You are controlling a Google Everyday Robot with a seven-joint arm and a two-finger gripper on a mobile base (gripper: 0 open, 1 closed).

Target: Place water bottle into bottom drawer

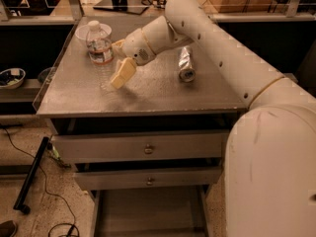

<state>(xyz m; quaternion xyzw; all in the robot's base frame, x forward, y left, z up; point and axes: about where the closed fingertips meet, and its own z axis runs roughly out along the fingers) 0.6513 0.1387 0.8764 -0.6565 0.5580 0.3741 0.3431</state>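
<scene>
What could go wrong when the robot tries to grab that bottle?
1. The gripper is right beside the upright water bottle, so a sideways bump might tip it over or push it toward the table's left edge.
2. The bottom drawer is far below the tabletop, so a weak grip could drop the bottle on the way down.
</scene>
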